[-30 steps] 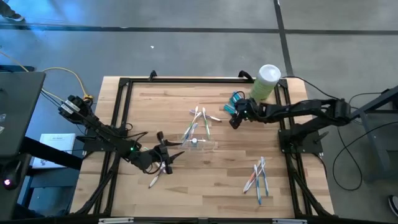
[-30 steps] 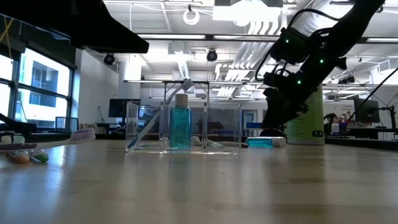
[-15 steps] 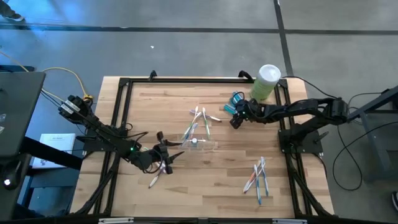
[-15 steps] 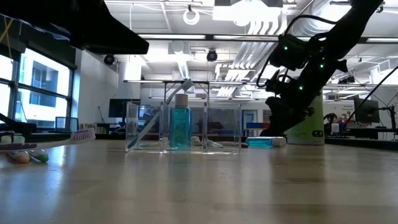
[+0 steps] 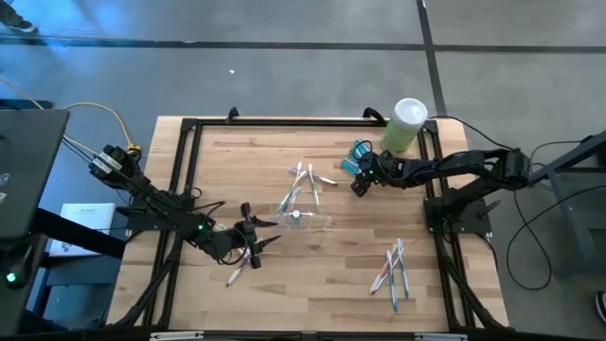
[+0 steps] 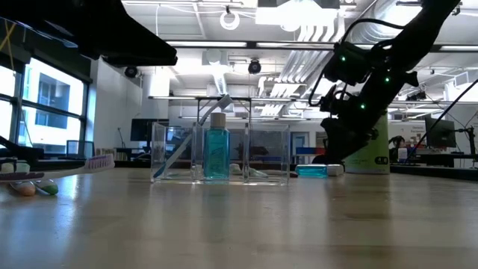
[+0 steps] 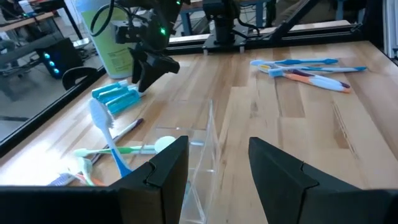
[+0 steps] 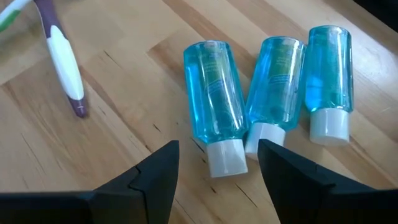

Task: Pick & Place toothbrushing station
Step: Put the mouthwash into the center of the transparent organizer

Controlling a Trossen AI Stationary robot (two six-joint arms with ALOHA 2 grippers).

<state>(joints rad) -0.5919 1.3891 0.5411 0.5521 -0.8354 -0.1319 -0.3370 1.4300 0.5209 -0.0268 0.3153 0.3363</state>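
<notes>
Clear plastic cup (image 5: 301, 210) sits in the middle of your high view, a blue white-capped tube (image 6: 216, 152) standing inside. Your right gripper (image 5: 359, 186), fingers spread and empty, hangs just beside three blue tubes (image 8: 268, 111) lying upper right. Your left gripper (image 5: 254, 237), also spread and empty, waits lower left of the cup.

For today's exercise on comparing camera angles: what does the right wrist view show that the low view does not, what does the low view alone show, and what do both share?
Only the right wrist view shows three blue white-capped bottles lying side by side just ahead of the open right pincer, and a purple-and-white toothbrush handle beside them.

Only the low view shows the clear organizer holding an upright blue bottle, a few toothbrushes lying at the left edge, the pale-green canister, and the room behind.

Both show the wooden tabletop and blue bottles lying flat.
</notes>
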